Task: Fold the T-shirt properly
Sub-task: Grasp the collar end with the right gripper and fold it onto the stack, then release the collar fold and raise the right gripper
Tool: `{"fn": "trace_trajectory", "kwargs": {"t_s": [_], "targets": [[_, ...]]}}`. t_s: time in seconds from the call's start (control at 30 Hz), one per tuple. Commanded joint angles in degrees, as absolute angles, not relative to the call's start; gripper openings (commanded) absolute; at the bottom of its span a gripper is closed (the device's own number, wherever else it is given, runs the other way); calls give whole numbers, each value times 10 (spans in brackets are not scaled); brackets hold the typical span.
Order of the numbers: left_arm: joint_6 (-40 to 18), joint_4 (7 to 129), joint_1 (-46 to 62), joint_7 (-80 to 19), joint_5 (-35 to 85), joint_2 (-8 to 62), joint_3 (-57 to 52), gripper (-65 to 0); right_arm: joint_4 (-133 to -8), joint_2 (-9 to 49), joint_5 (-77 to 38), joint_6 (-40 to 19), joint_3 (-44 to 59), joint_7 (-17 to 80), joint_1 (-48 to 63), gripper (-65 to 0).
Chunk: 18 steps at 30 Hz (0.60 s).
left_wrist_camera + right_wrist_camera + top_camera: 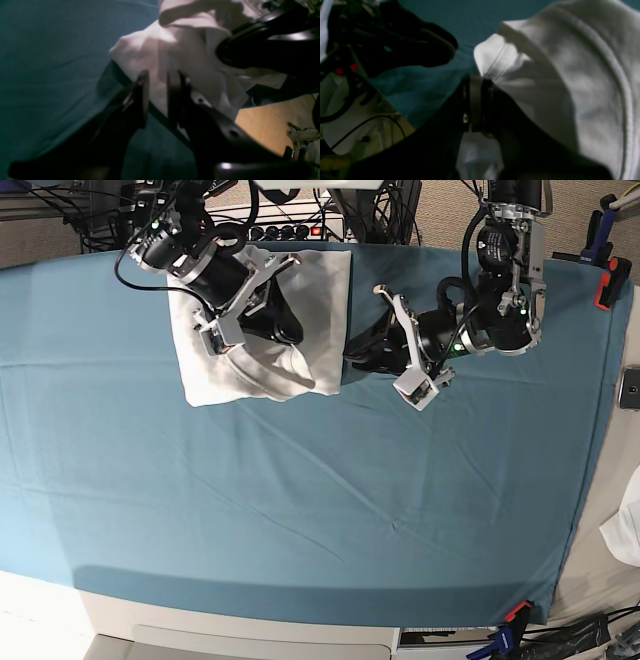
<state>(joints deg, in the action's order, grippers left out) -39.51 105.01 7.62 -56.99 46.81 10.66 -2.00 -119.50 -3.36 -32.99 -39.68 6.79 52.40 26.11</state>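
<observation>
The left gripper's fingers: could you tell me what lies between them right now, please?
A gap with no cloth in it; the left wrist view shows the T-shirt lying beyond the left gripper, unpinched.

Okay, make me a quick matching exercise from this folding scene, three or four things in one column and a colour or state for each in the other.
Things:
1. T-shirt
2. table cloth
3. right gripper
4. left gripper

States:
A. teal-blue, spread flat
B. jaws apart, holding nothing
C. white, partly folded
D. shut on white fabric

Pairs: 1-C, 2-A, 3-D, 4-B
</observation>
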Motion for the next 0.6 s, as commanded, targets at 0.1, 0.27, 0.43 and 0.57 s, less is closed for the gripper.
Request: {"fn": "trace_trajectory", "kwargs": {"t_s": [0.1, 0.27, 0.43, 0.57], "targets": [[-400, 1060, 69, -557, 482, 107, -22, -512, -1173, -34, -345, -400, 67, 506, 244, -650], [-400, 1060, 70, -557, 483, 107, -22, -512, -1166, -34, -345, -400, 67, 505, 239, -650], [-400, 1060, 70, -557, 483, 107, -22, -512, -1166, -33, -362, -400, 67, 505, 239, -528], [-400, 1060, 70, -557, 482, 107, -22, -512, -1166, -33, -394, -400, 67, 506, 239, -528]]}}
